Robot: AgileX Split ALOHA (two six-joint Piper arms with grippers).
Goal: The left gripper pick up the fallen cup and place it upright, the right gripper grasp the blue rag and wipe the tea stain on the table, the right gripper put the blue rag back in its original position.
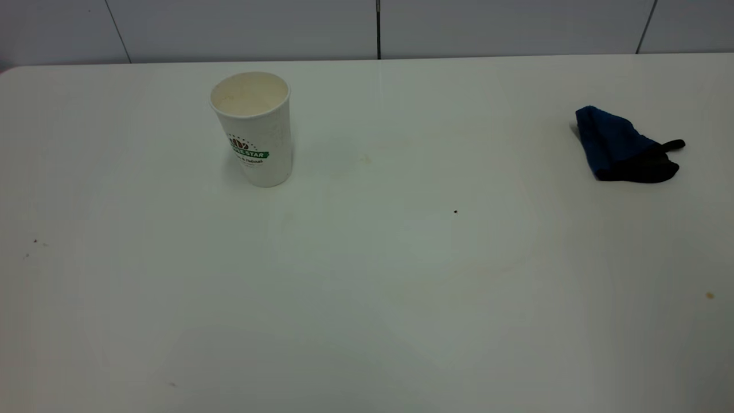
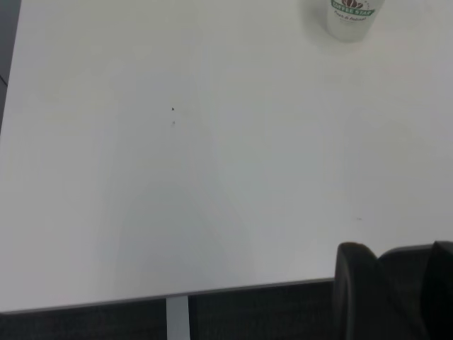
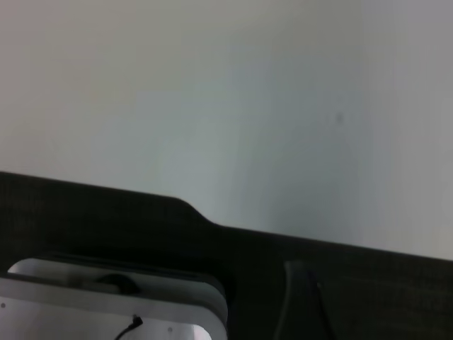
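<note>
Now the cup (image 1: 253,128) stands upright, inside bare.

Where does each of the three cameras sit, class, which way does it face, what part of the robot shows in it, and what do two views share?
Exterior view: outside the rig, looking down across the table at the upright cup and the blue rag; no arm shows.
Left wrist view: past the table edge, facing across the tabletop toward the cup; the left gripper shows in a corner.
Right wrist view: off the table edge, facing bare tabletop; a dark part, probably the right gripper, shows faintly.
Shared: exterior and left wrist views both show the cup.
</note>
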